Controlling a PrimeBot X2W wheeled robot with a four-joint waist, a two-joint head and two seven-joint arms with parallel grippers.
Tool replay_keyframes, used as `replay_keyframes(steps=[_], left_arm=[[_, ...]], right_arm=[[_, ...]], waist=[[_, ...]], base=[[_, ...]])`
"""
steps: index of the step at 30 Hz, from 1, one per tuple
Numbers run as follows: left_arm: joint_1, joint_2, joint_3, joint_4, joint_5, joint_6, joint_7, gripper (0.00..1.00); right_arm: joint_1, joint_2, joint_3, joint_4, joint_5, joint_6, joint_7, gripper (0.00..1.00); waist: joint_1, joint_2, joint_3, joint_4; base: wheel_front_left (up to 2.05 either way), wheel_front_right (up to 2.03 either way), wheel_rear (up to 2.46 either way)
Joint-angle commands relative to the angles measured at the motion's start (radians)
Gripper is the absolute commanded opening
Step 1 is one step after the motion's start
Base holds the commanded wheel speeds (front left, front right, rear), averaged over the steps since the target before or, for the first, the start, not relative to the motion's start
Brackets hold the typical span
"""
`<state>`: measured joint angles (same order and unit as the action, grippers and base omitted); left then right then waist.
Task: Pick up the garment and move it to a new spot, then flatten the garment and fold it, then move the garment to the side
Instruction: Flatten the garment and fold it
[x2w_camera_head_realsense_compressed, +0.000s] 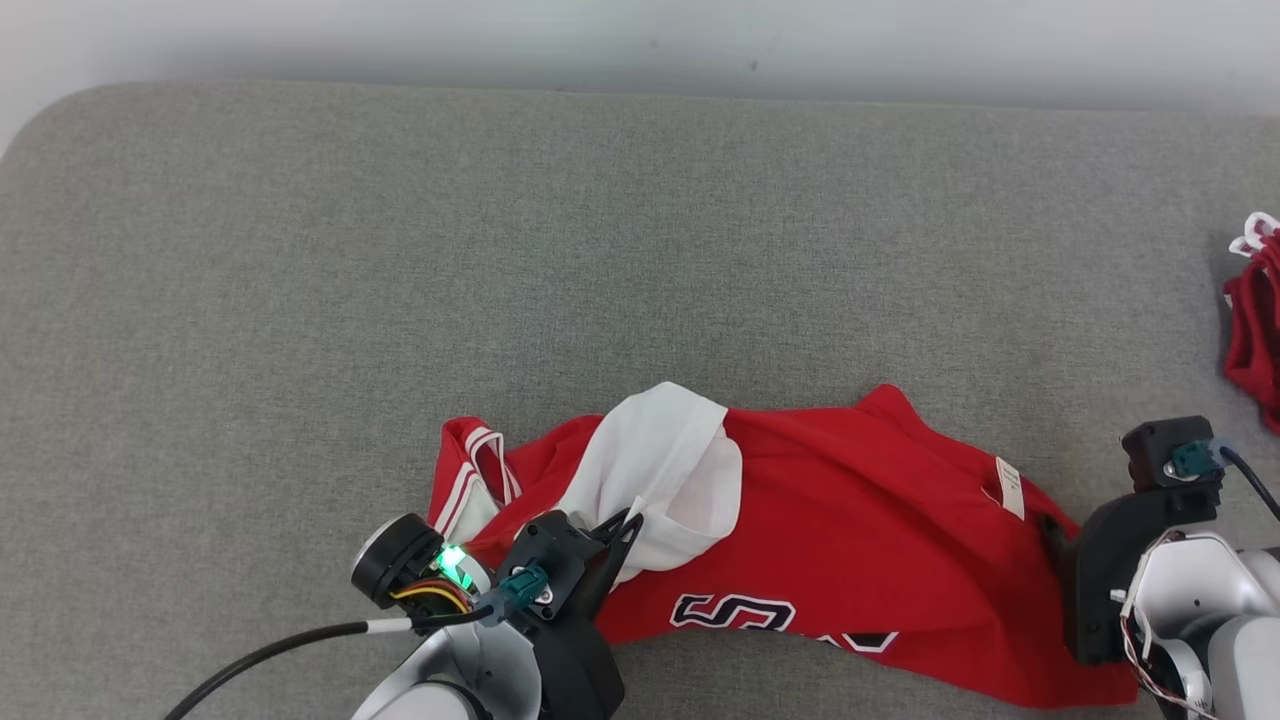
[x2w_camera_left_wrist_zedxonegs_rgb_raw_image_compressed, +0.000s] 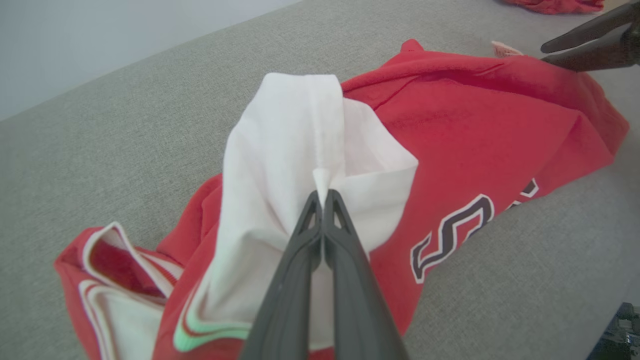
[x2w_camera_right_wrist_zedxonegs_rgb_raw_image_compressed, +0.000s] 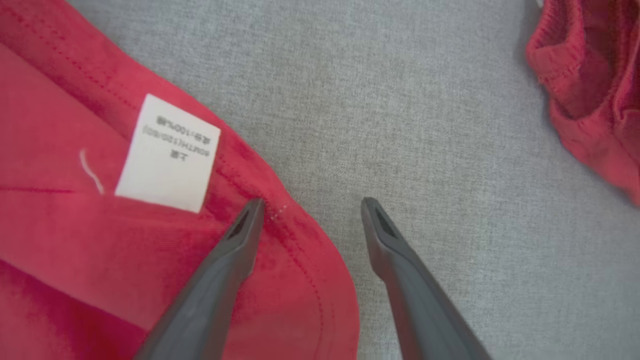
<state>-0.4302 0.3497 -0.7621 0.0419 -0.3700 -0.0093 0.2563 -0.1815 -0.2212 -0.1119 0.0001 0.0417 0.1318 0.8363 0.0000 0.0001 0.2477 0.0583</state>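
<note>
The garment (x2w_camera_head_realsense_compressed: 830, 530), a red jersey with white sleeves and part of a black number outlined in white, lies crumpled near the front edge of the grey padded surface (x2w_camera_head_realsense_compressed: 640, 250). My left gripper (x2w_camera_left_wrist_zedxonegs_rgb_raw_image_compressed: 322, 195) is shut on a raised fold of its white sleeve (x2w_camera_left_wrist_zedxonegs_rgb_raw_image_compressed: 295, 135); in the head view the left gripper (x2w_camera_head_realsense_compressed: 622, 525) sits at the garment's left part. My right gripper (x2w_camera_right_wrist_zedxonegs_rgb_raw_image_compressed: 311, 204) stands open over the garment's right hem, one finger above red cloth, the other above bare surface, beside the white label (x2w_camera_right_wrist_zedxonegs_rgb_raw_image_compressed: 167, 152). The right gripper (x2w_camera_head_realsense_compressed: 1052, 530) is at the garment's right end.
A second, plain red garment (x2w_camera_head_realsense_compressed: 1255, 320) with white cord loops lies at the far right edge, also seen as a red heap (x2w_camera_right_wrist_zedxonegs_rgb_raw_image_compressed: 590, 85) in the right wrist view. Wide bare grey surface extends behind and to the left. A pale wall runs along the back.
</note>
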Motion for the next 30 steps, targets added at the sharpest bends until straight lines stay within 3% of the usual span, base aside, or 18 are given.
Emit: replay_keyframes(steps=[1, 13, 14, 15, 17, 21, 25, 30], left_arm=[[0.002, -0.005, 0.001, -0.004, -0.006, 0.002, -0.007, 0.00], [-0.014, 0.006, 0.012, -0.008, -0.012, 0.019, -0.013, 0.00], [-0.017, 0.007, 0.013, -0.008, -0.013, 0.018, -0.015, 0.00], [-0.019, 0.008, 0.014, -0.006, -0.013, 0.018, -0.017, 0.00], [-0.021, 0.009, 0.015, -0.004, -0.014, 0.020, -0.020, 0.00], [-0.004, -0.004, 0.039, -0.010, -0.040, 0.030, -0.063, 0.00], [-0.023, -0.013, 0.109, -0.045, -0.095, 0.031, -0.133, 0.00], [-0.105, 0.024, 0.241, -0.095, -0.176, -0.012, -0.228, 0.00]], right_arm=[[0.021, 0.001, -0.004, -0.010, -0.002, -0.002, 0.004, 1.00], [-0.017, 0.013, 0.062, 0.053, 0.028, -0.002, -0.050, 1.00], [-0.024, 0.010, 0.073, 0.062, 0.030, -0.002, -0.057, 0.91], [-0.031, 0.011, 0.081, 0.072, 0.031, -0.002, -0.061, 0.49], [-0.041, 0.004, 0.091, 0.085, 0.037, -0.002, -0.073, 0.00], [-0.057, -0.001, 0.075, 0.062, 0.062, -0.002, -0.117, 0.00], [-0.091, 0.043, 0.028, 0.014, 0.150, -0.002, -0.195, 0.00], [-0.181, 0.073, -0.024, -0.013, 0.265, -0.002, -0.277, 0.00]], waist=[[0.0000, -0.0001, 0.000, -0.001], [0.0000, -0.0001, 0.029, -0.016], [0.0000, -0.0001, 0.031, -0.016], [0.0000, -0.0001, 0.032, -0.016], [0.0000, -0.0001, 0.031, -0.015], [0.0000, -0.0001, 0.008, -0.018], [0.0000, -0.0001, -0.020, -0.031], [0.0000, -0.0001, -0.066, -0.062]], base=[[0.00, 0.00, 0.00], [0.00, 0.00, 0.00], [0.00, 0.00, 0.00], [0.00, 0.00, 0.00], [0.00, 0.00, 0.00], [0.00, 0.00, 0.00], [0.00, 0.00, 0.00], [0.00, 0.00, 0.00]])
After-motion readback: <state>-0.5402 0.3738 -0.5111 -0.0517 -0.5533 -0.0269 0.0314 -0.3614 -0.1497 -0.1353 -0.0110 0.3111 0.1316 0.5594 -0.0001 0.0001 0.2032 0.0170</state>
